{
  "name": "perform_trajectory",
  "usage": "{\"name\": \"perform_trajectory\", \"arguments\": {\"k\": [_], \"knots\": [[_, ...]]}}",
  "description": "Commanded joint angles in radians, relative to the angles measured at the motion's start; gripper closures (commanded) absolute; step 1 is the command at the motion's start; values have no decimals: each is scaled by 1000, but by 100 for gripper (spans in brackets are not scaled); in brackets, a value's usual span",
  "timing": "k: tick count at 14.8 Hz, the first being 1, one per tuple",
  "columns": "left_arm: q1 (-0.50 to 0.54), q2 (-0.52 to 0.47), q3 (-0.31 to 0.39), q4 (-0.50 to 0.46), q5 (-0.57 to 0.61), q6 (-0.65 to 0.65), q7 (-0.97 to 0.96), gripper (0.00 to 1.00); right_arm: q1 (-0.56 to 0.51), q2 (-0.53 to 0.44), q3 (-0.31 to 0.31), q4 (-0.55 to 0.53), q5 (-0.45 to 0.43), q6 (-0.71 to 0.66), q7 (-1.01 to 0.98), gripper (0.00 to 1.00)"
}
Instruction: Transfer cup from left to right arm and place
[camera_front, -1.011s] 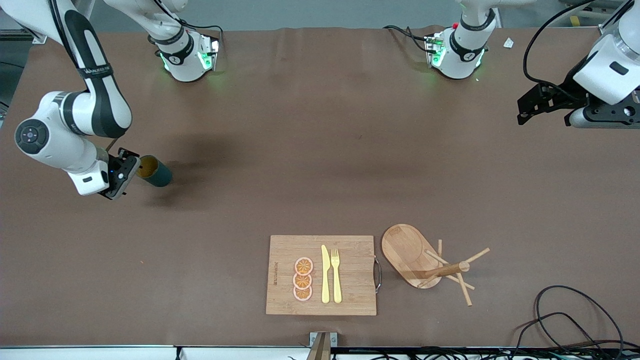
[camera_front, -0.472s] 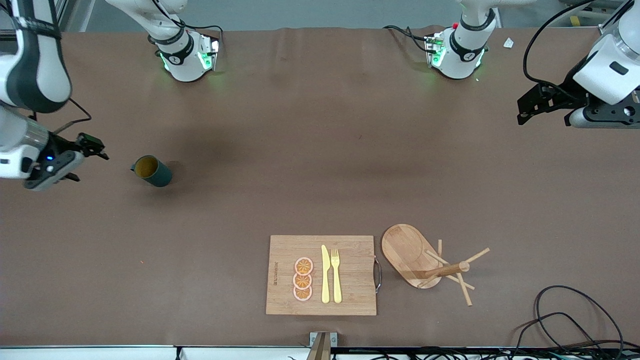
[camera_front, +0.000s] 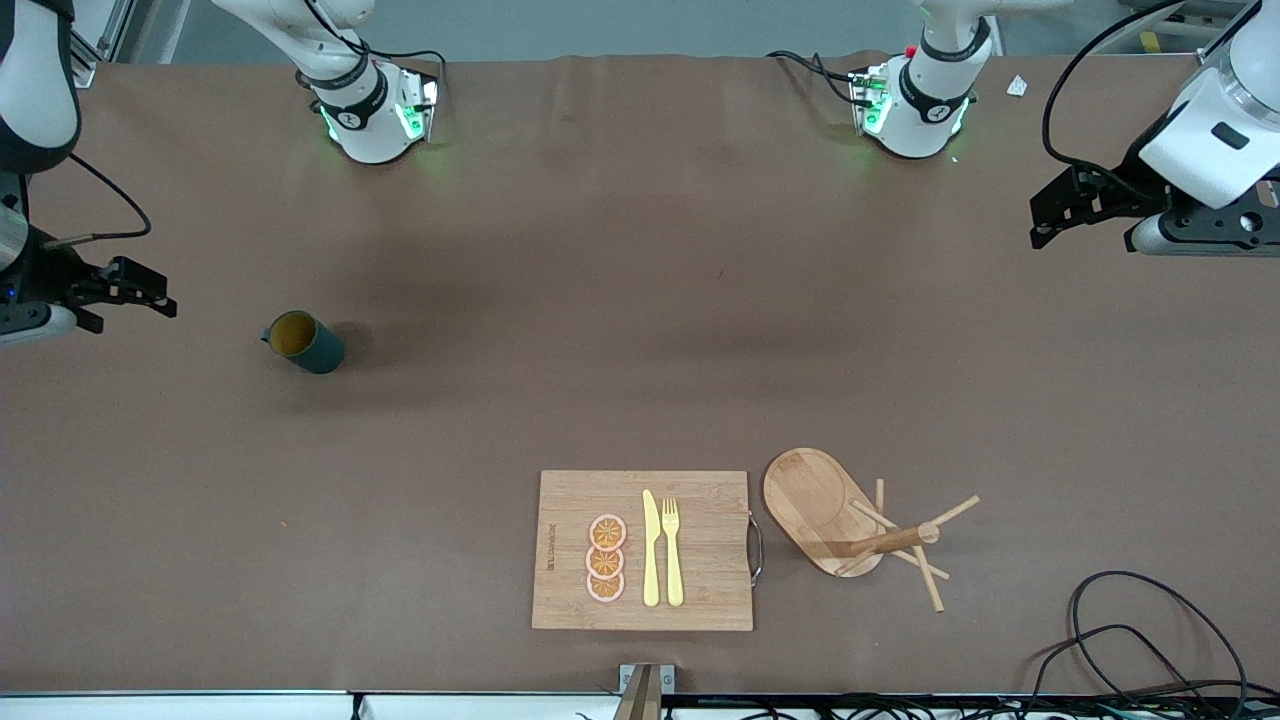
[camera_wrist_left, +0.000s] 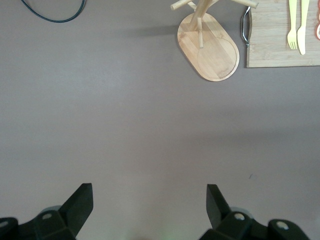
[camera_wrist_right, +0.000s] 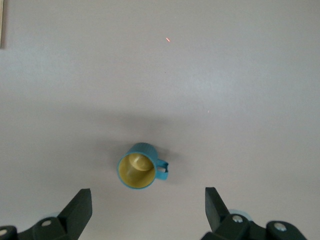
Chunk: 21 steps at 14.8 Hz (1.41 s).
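Observation:
The dark teal cup (camera_front: 303, 342) stands upright on the brown table toward the right arm's end, its yellowish inside showing and its small handle turned toward that end. My right gripper (camera_front: 148, 291) is open and empty, raised above the table beside the cup and apart from it. In the right wrist view the cup (camera_wrist_right: 140, 172) stands free on the table ahead of the open right gripper (camera_wrist_right: 147, 209). My left gripper (camera_front: 1062, 205) waits open and empty over the left arm's end of the table; its wrist view shows only bare table under the left gripper (camera_wrist_left: 148, 205).
A wooden cutting board (camera_front: 700, 590) with a yellow knife, a fork and orange slices lies near the front edge. Beside it stands a wooden mug tree on an oval tray (camera_front: 805, 495), also in the left wrist view (camera_wrist_left: 215, 60). Black cables (camera_front: 1130, 620) lie at the front corner.
My right gripper has left the cup, risen and drawn back toward the right arm's end of the table. The cup stays upright where it stood. The left arm has hardly moved.

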Motion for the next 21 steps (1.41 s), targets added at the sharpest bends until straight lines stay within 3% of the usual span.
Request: {"name": "perform_trajectory", "arguments": {"k": [1,5,12,18,21], "knots": [[4,-24,-7,-19,14,10,0,0,2,-30,16,49,16,-92,117,0],[10,-20,-7,-11,14,12,2,0,32,-24,25,106,7,-145,262,0],[7,-5,-6,17,16,13,0,0,49,-7,24,220,-62,-146,244,0],[7,3,-6,27,14,13,-3,0,43,7,22,229,-101,-149,242,0],[11,9,-6,40,16,12,6,0,40,7,19,229,-110,-225,243,0]]}}
